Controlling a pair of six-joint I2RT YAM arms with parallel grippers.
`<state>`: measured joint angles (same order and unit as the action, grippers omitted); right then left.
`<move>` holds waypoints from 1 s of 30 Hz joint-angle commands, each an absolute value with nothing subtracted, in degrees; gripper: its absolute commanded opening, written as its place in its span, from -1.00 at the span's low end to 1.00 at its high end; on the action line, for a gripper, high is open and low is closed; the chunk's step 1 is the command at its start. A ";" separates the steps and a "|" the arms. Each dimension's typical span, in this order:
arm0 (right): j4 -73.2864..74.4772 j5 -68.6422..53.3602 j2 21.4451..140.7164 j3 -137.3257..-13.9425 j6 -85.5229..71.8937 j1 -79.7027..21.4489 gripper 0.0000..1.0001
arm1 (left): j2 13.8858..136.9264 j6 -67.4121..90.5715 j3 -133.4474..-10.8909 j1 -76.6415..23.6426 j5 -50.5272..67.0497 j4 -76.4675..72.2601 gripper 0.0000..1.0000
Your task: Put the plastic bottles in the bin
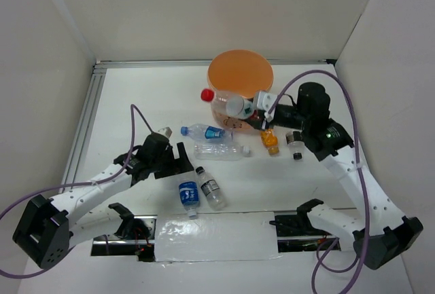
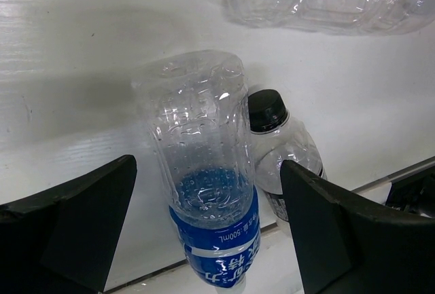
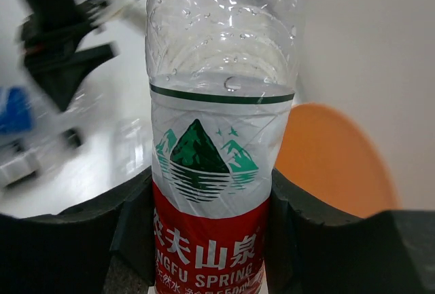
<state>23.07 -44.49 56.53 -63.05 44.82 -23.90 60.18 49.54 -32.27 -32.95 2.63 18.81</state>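
Orange round translucent plastic bin (image 1: 240, 73): far centre of white table (image 1: 149, 97); no bottle visible inside.
Clear plastic bottle with red label and red cap (image 3: 217, 70): clamped in right gripper (image 3: 211, 192), raised at the bin's near rim, unreleased.
Left gripper (image 2: 207, 168): jaws wide, straddling near blue-labelled clear bottle (image 2: 200, 131) without contact; dark-capped clear bottle (image 2: 282, 151) just right of it.
Mid-table: second blue-labelled bottle (image 1: 204, 132), unlabelled clear bottle (image 1: 221, 151).
Right of these: small orange bottle (image 1: 272, 141), plus small dark-topped item (image 1: 296, 146), too small to identify.
Progress, judged: 0 binned, 1 in delivery, at least 5 awaiting collection.
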 commanded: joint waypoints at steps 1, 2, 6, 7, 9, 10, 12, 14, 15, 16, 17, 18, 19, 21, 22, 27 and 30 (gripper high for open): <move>-0.77 -38.69 63.96 -68.10 34.98 -23.03 -0.26 | 59.86 49.92 -31.64 -33.83 1.76 16.09 1.00; -4.62 -37.80 66.16 -69.33 34.98 -22.42 -0.25 | 59.85 49.92 -31.12 -33.84 1.24 16.08 1.00; -9.39 -35.86 78.54 -75.74 32.88 -20.57 -0.22 | 59.85 51.15 -30.59 -34.37 0.62 15.56 1.00; -9.40 -35.86 80.49 -76.98 32.87 -18.65 -0.20 | 60.38 51.15 -30.59 -34.89 0.01 15.03 1.00; -8.61 -37.52 85.40 -79.53 31.22 -17.15 -0.04 | 61.42 51.77 -30.59 -36.21 -0.78 15.03 1.00; -8.09 -39.44 86.65 -80.06 31.20 -15.57 0.13 | 61.96 51.77 -30.59 -36.21 -1.40 14.33 1.00; -5.55 -39.99 89.19 -81.21 31.20 -15.03 0.54 | 64.41 52.90 -30.59 -37.61 -1.93 13.28 1.00; -4.40 -42.78 89.21 -81.83 29.72 -12.49 1.00 | 66.35 53.52 -31.81 -38.31 -1.93 11.87 1.00; -4.39 -43.50 89.21 -82.61 26.84 -11.87 1.00 | 67.40 53.53 -32.34 -39.19 -3.41 11.87 1.00; -3.87 -44.38 89.21 -83.40 25.33 -10.56 1.00 | 69.94 54.31 -33.47 -39.20 -3.95 11.87 1.00; -3.87 -45.17 88.34 -84.02 24.01 -9.94 1.00 | 71.27 54.84 -34.27 -40.16 -4.65 11.87 1.00; -2.30 -45.18 87.11 -84.63 21.56 -9.41 1.00 | 72.58 54.84 -35.06 -40.69 -5.96 13.26 1.00; -2.29 -45.18 86.40 -85.25 19.79 -8.36 1.00 | 73.82 55.37 -36.29 -41.48 -6.50 13.27 1.00; 0.16 -45.18 84.56 -85.96 13.93 -6.60 1.00 | 76.90 55.90 -37.08 -42.35 -7.11 13.80 0.91; 1.22 -45.18 84.03 -86.65 12.23 -4.68 1.00 | 77.60 56.42 -37.61 -43.06 -7.12 14.76 0.56; 10.35 -51.94 79.03 -83.33 12.20 1.05 0.86 | 73.67 57.57 -41.48 -46.31 -11.33 23.45 -0.70; 17.30 -53.26 73.40 -77.01 17.40 5.52 -0.03 | 64.10 55.38 -45.51 -47.46 -12.83 28.55 -0.90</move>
